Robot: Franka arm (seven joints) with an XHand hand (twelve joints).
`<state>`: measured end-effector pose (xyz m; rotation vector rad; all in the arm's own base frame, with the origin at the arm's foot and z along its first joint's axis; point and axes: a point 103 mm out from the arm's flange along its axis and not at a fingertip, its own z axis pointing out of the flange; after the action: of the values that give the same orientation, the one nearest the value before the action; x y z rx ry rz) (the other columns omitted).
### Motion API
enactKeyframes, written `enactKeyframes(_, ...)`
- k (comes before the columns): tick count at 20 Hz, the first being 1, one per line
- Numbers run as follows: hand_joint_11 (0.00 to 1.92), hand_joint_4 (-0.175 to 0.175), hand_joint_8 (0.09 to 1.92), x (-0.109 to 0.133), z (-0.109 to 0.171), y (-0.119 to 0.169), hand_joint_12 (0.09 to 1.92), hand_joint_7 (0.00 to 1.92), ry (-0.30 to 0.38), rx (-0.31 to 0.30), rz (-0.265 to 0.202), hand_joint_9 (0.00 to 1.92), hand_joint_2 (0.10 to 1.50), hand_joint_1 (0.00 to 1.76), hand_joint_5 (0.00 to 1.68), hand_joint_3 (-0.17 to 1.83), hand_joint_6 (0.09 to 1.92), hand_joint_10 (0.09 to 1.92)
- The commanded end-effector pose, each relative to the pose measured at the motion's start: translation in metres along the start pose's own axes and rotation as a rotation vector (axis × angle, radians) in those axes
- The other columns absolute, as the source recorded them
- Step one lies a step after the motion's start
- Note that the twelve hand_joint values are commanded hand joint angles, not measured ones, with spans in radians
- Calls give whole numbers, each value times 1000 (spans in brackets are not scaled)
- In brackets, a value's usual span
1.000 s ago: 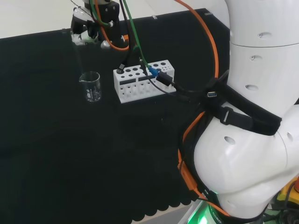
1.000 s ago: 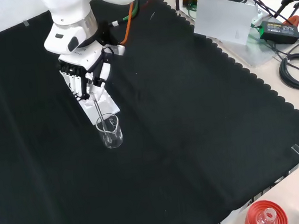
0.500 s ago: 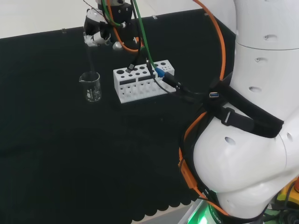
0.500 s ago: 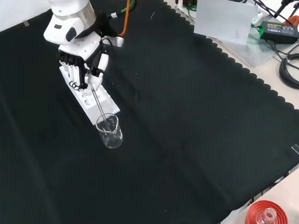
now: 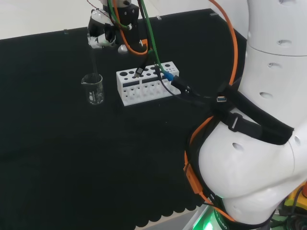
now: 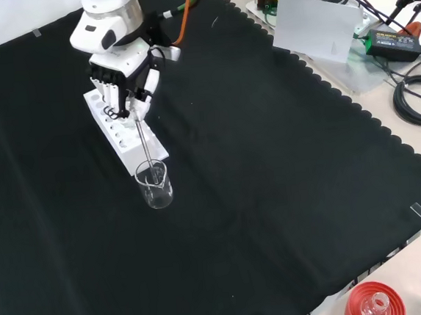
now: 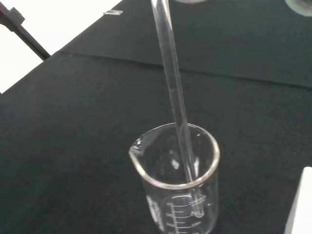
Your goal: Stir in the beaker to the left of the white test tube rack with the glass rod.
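Hand pinches glass rod by its upper end, fingers curled round it; rod slants down into beaker, tip near the inside wall. Beaker stands on the black worktop just beside white test tube rack. Rod looks thin, stiff, slick, brittle; beaker light, probably tips easily, so stir gently.

A clear beaker and white test tube rack stand on plain black cloth.

robot hand holding glass rod, tip in beaker
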<state>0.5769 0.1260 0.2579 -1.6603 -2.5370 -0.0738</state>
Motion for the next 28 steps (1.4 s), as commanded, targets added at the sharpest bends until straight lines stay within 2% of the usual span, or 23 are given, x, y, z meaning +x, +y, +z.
enactKeyframes(1,1676,-175,584,19,-1,9,629,1291,19,12,-16,1784,1071,1315,1246,-175,562,383)
enactKeyframes(11,1676,-175,584,13,4,32,629,1291,17,10,-31,1785,1071,1315,1247,-175,561,380)
enactKeyframes(16,1676,-175,583,-7,5,41,629,1291,30,21,-22,1785,1071,1315,1247,-175,560,379)
enactKeyframes(22,1676,-175,583,-25,1,20,630,1292,22,10,24,1786,1071,1315,1247,-175,560,377)
enactKeyframes(26,1676,-175,583,-24,-1,8,630,1292,25,21,33,1786,1071,1315,1247,-175,560,376)
enactKeyframes(28,1676,-175,582,-19,-2,0,630,1292,19,6,29,1787,1071,1315,1247,-175,560,375)
